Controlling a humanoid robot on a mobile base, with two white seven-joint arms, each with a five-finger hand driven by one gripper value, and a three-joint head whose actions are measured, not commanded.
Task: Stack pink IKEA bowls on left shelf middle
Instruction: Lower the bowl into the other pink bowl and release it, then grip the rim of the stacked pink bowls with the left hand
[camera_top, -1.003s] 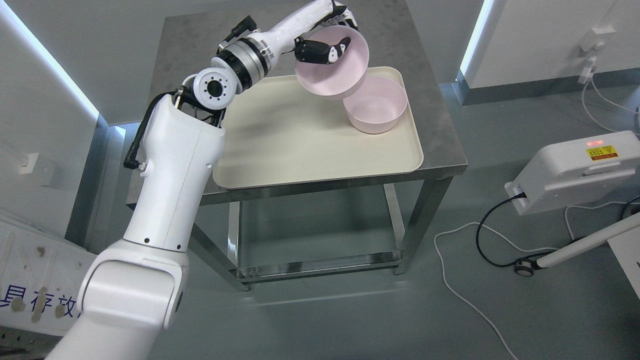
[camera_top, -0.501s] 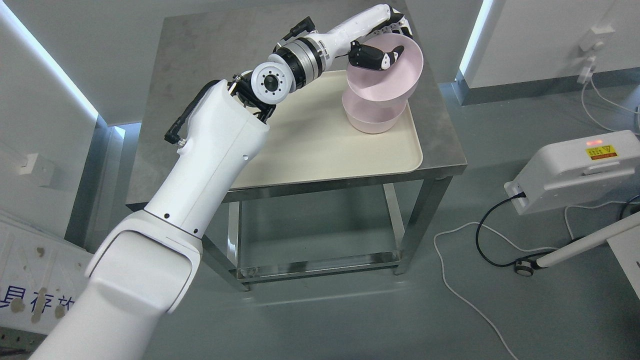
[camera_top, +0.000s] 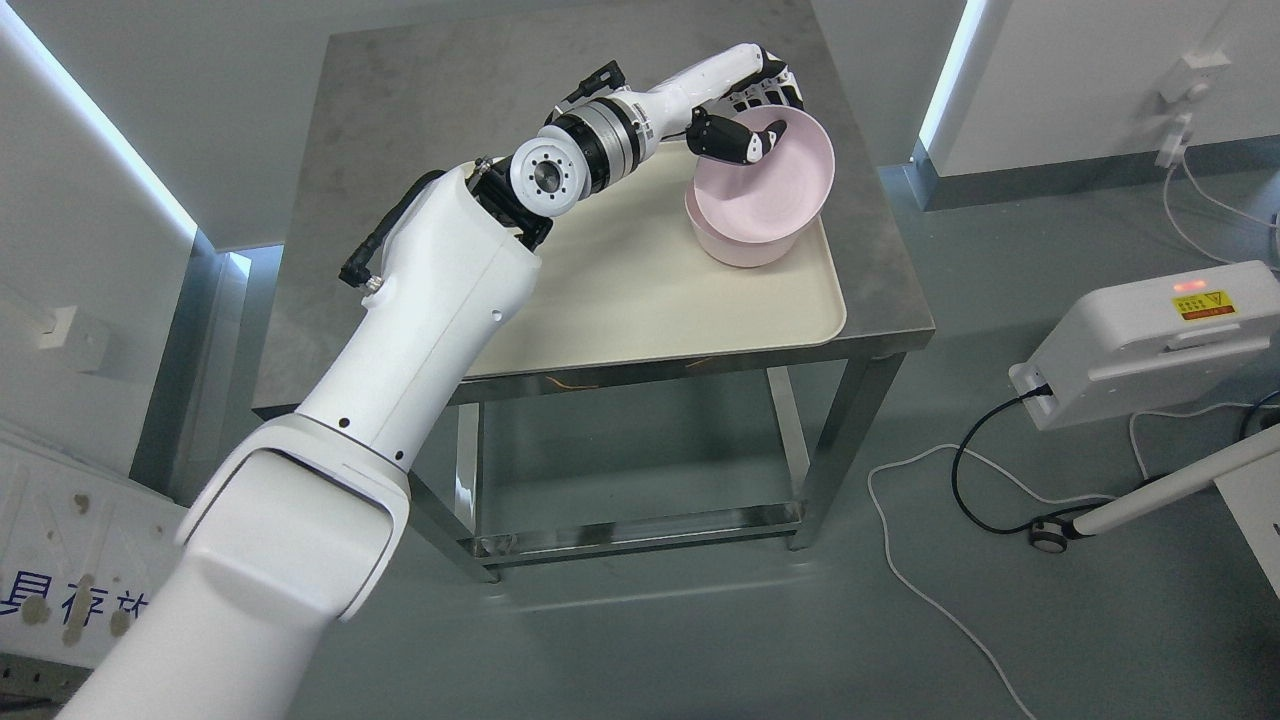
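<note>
1. Now you have the upper pale pink plastic bowl (camera_top: 770, 190) sitting tilted in the mouth of the second pink bowl (camera_top: 735, 245), its near rim down inside and its far rim raised.
2. Your left hand (camera_top: 745, 120) grips the upper bowl's far-left rim, the black thumb hooked inside and the white fingers (camera_top: 775, 90) behind the wall.
3. Both bowls stand at the far right corner of the cream rectangular plastic tray (camera_top: 620, 290), which lies on the grey steel table (camera_top: 420, 110).
4. Your white left arm (camera_top: 440, 300) crosses the tray's left half; nothing else stands by the bowls.
5. On the floor to the right you see a white box with a yellow label (camera_top: 1150, 340) and loose cables (camera_top: 930, 520).
6. Half a second ago the held bowl hung higher and more upright above the lower one; it has since come down into it.
</note>
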